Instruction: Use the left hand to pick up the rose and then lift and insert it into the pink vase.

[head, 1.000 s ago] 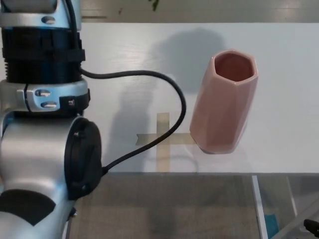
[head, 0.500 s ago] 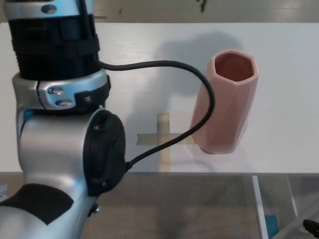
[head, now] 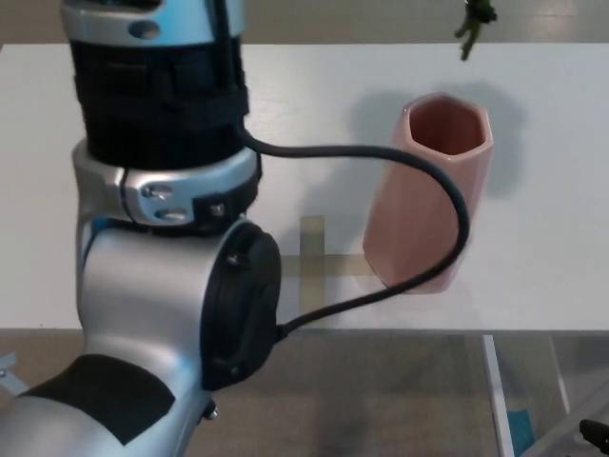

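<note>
The pink vase stands upright on the white table, right of centre, its six-sided mouth open at the top. A green stem end of the rose hangs down from the picture's top edge, just above and behind the vase mouth; the flower itself is out of frame. My left forearm, silver and black, fills the left half of the view and reaches up out of the picture, so the hand is hidden. A black cable loops from the arm across the front of the vase.
A tan tape cross is stuck to the table left of the vase base. The table's front edge runs across the lower part, with floor beneath. A small black part shows at the bottom right corner.
My left forearm has swung to the right and the cable loop now crosses the vase. The green stem end has moved right and lower, from left of the vase to above its mouth.
</note>
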